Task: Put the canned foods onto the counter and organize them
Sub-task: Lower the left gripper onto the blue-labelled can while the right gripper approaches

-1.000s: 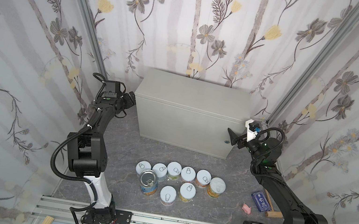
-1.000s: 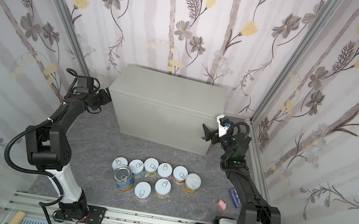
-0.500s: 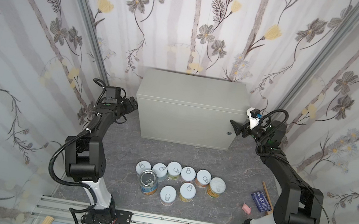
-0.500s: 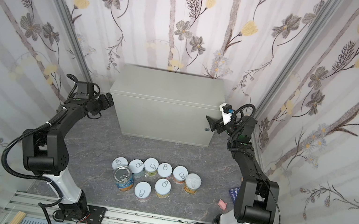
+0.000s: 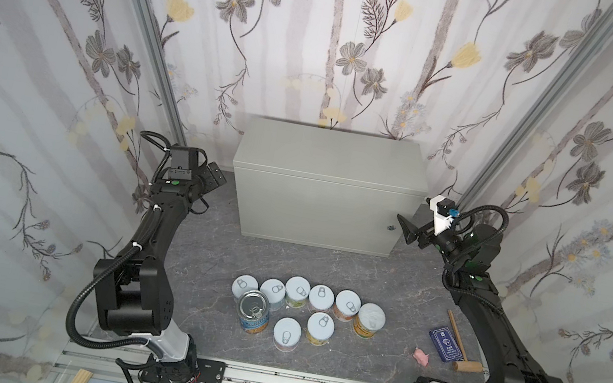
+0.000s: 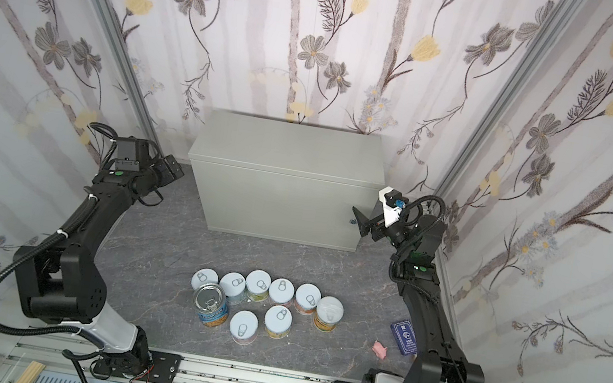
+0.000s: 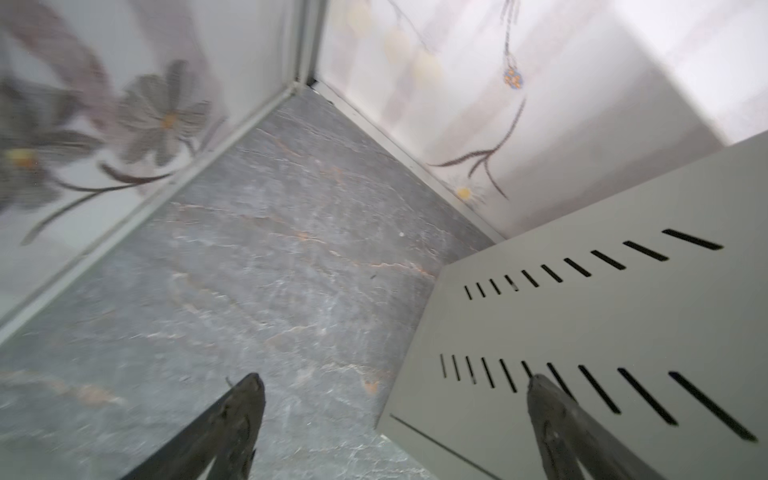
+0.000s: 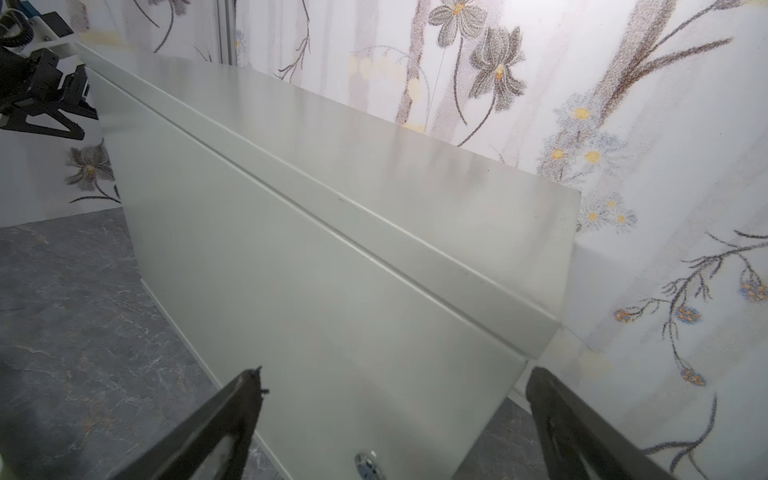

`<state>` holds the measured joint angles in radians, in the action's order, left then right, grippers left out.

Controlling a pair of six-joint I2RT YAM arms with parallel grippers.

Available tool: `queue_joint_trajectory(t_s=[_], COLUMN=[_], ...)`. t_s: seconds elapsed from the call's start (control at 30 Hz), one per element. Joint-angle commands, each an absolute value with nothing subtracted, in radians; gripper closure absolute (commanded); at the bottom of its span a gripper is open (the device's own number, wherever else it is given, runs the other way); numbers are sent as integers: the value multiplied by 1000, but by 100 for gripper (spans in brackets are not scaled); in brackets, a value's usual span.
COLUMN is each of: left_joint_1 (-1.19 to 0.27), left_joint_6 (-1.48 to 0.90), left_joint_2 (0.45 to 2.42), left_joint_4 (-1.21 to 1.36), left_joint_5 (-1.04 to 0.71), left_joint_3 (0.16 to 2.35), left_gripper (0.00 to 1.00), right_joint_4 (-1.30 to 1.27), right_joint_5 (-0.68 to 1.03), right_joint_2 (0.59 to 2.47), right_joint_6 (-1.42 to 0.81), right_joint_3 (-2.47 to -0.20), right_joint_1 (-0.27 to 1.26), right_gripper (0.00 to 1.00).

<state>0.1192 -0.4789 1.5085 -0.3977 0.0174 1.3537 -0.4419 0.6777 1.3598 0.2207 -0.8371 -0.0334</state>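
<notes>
in both top views, 9 canned foods point(image 5: 321, 299) stand clustered on the floor point(image 5: 210, 252), well apart from the counter point(image 5: 326, 162). left wrist: left gripper point(image 7: 395, 378) gapes empty beside the counter's slotted side. right wrist: right gripper point(image 8: 392, 374) gapes empty facing its door.

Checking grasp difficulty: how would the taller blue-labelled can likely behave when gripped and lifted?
The taller blue-labelled can looks like rigid metal, so it probably won't give when squeezed. Upright and taller than the short cans beside it, it may tip if pushed high. Toppled, its round wall would likely roll.
</notes>
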Motion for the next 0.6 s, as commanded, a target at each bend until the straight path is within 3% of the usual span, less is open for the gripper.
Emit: queue_joint_trajectory(t_s=[0.0, 0.17, 0.27, 0.57], left_joint_1=[93, 48, -31, -322], left_joint_6=[-466, -510, -563, -853], left_joint_2=[1382, 1137, 1036, 831], left_joint_4=[-510, -654, -791, -1057], left_joint_5=[243, 269, 256, 252], left_joint_3=[1290, 1150, 1114, 1014], left_gripper=[0, 0, 0, 0], right_joint_4=[-535, -469, -416, -568], right_joint_5=[498, 229, 271, 364], right_joint_2=[1239, 1075, 1011, 893], right_joint_6=[62, -249, -317, -402], right_joint_3=[-715, -630, -600, -468], right_joint_1=[-26, -23, -16, 70], right_gripper=[0, 0, 0, 0])
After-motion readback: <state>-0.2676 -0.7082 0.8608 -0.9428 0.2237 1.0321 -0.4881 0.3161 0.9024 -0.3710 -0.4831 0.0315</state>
